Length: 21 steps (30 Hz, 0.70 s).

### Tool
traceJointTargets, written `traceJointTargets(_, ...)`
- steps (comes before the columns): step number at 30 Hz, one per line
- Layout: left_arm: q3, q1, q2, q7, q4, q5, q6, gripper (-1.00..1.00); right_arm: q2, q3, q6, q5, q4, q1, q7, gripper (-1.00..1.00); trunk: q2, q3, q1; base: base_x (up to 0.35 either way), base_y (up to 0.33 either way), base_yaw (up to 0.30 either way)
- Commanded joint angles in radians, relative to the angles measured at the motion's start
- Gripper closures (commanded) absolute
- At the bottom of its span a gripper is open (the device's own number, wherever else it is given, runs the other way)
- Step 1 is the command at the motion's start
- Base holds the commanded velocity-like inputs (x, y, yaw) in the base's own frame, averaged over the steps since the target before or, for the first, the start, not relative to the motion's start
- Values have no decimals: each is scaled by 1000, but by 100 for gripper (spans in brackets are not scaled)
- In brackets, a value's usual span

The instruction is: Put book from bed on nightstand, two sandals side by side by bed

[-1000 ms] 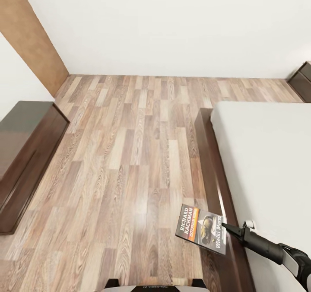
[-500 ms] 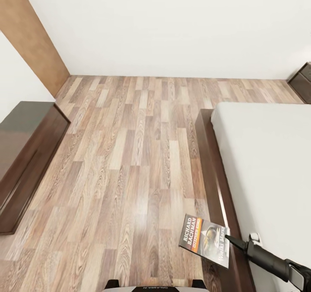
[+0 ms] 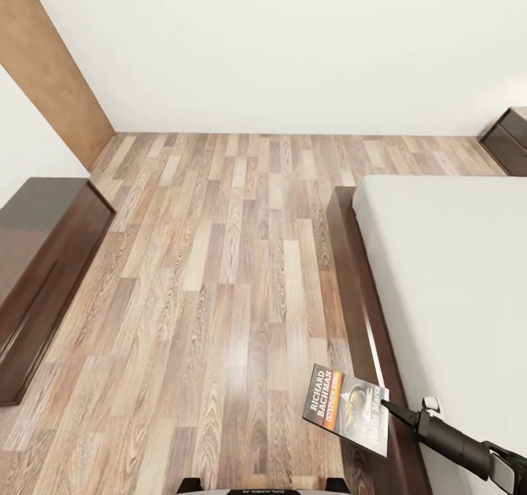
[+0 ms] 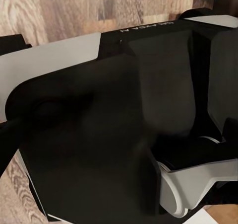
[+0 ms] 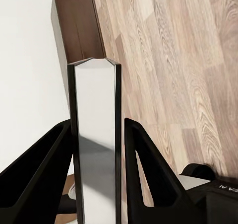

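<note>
Head view, left to right. Dresser [image 3: 44,261]: long, low and dark, against the left wall. It is not a valid drop site for this task.

Floor [image 3: 219,275]: open planks run from the dresser to the bed, with no sandals showing on this stretch.

Book [image 3: 346,409]: cover up, off the mattress, held out over the floor and the bed's frame rail. It is pinched by its right edge only, so most of it juts out to the left of the grip. This looks like a carry pose that keeps the cover free of the frame while the base travels.

Right gripper [image 3: 386,408]: closed on the book's edge. In the right wrist view the book [image 5: 96,149] stands edge-on between the two fingers [image 5: 148,169], with the page block facing the camera and the fingers hard against both covers. A thin edge grip, so a slip under sudden motion is a risk.

Bed [image 3: 446,275]: bare pale mattress, dark frame.

Nightstand [image 3: 509,140]: far right, by the back wall and well apart from the book. It is the likely target, so the carry leg is not finished.

Left gripper: the left wrist view shows dark robot body [image 4: 109,134] close up over floor. Cannot tell whether its fingers are apart or together.
</note>
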Motion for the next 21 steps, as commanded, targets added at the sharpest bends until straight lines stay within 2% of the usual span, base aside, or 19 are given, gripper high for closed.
traceJointTargets(1,-9,0,0,-1,0,4,-7,-100,0,1,9,-1,0,0,3,100,0,1,0,0,0,0)
traceJointTargets(7,-7,0,-2,5,-1,6,-8,-100,1,1,-22,-1,2,0,2,100,0,10,0,0,0,0)
traceJointTargets(10,-5,0,-13,47,-2,15,-8,-100,2,1,-28,-1,8,0,2,100,0,14,0,0,0,0)
traceJointTargets(13,-2,0,-42,133,-3,32,-8,-100,4,1,-31,-1,27,-1,1,100,0,19,0,0,0,0)
traceJointTargets(15,0,0,-75,217,-6,41,-7,-100,6,2,-49,-1,38,0,0,100,0,23,0,0,0,0)
traceJointTargets(16,0,0,-85,236,-7,42,-6,-100,7,2,-68,-1,42,0,0,100,0,24,0,0,0,0)
traceJointTargets(19,-1,0,-147,347,-21,44,-5,-100,7,2,-107,-1,63,0,-9,100,0,29,0,0,0,0)
traceJointTargets(21,-1,0,-165,401,-24,45,-7,-100,7,2,-118,-1,74,0,-18,100,0,32,0,0,0,0)
